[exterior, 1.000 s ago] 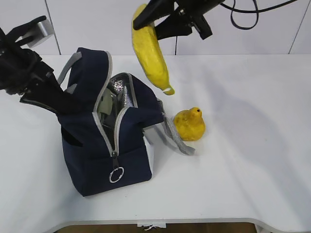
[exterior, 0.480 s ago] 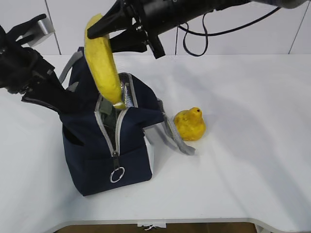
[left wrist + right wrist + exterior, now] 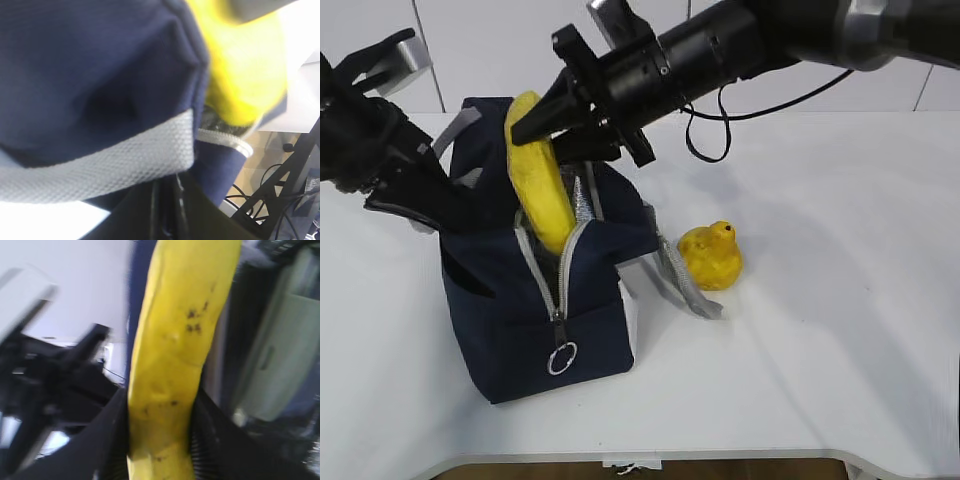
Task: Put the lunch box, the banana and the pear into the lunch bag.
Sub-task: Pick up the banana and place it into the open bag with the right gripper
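Standing nearest, lower left of frame: lunch bag (image 3: 535,300), navy, upright on the white table (image 3: 820,330), zipper parted along its top, ring pull (image 3: 560,359) hanging at the front face.
Handle strap, right side: grey webbing (image 3: 682,283) draped from the bag down onto the table, ending just beside the pear.
Pear: (image 3: 711,256) golden-yellow, resting on the table right of centre, apart from both arms.
Banana: (image 3: 540,180) held steeply, lower end inside the bag's open mouth, upper end above the rim; dark specks show in the right wrist view (image 3: 180,355).
Lunch box: a pale grey-green panel shows inside the bag in the right wrist view; whether it is the lunch box cannot be told.
Right gripper: (image 3: 542,125) jaws partly closed around the banana's upper part, fingers pointing left and downward.
Right arm: black, reaching in from the upper right corner across the middle, slanting down toward the bag.
Left gripper: (image 3: 440,205) jaws closed tight, pinching the bag's left wall near its grey-trimmed edge (image 3: 100,170), holding the mouth apart.
Left arm: black, entering from the upper left edge, angled down to the right.
Farthest: white wall panels (image 3: 500,40) behind the table.
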`<action>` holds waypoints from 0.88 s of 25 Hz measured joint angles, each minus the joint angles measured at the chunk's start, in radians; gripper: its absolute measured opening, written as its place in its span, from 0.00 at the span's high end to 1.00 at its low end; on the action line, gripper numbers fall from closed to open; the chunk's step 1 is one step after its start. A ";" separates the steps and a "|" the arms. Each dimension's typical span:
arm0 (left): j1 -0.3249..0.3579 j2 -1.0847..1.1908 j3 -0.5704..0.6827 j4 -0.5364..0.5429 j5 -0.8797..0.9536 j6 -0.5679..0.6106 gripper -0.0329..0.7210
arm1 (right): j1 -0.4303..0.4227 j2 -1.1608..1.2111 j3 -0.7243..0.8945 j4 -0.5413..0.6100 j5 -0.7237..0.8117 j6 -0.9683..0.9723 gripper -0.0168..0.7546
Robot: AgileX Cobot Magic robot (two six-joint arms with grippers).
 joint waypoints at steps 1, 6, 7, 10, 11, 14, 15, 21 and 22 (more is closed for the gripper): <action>0.000 0.000 0.000 0.000 0.000 0.000 0.96 | 0.000 0.002 0.000 -0.021 0.000 0.000 0.62; 0.000 0.000 0.000 -0.007 -0.002 0.000 0.96 | 0.000 0.006 0.000 -0.166 0.000 0.006 0.62; 0.000 0.000 0.000 -0.011 -0.002 0.000 0.96 | 0.000 0.008 0.000 -0.181 0.000 0.008 0.62; 0.000 0.000 0.000 -0.042 0.010 0.000 0.96 | 0.000 0.016 0.000 -0.200 0.000 0.011 0.62; 0.000 0.000 0.000 -0.050 0.015 0.000 0.96 | 0.000 0.016 0.000 -0.204 0.000 0.011 0.61; 0.000 0.000 0.000 -0.055 0.027 0.000 0.96 | 0.000 0.016 0.000 -0.212 0.000 0.011 0.56; 0.000 0.000 0.000 -0.055 0.027 0.000 0.96 | 0.000 0.016 0.000 -0.218 0.000 0.011 0.52; 0.000 0.000 0.000 -0.055 0.033 0.000 0.96 | 0.000 0.016 0.000 -0.236 0.000 0.011 0.27; 0.000 0.000 0.000 -0.055 0.033 0.000 0.96 | 0.000 0.016 0.000 -0.238 0.000 0.011 0.26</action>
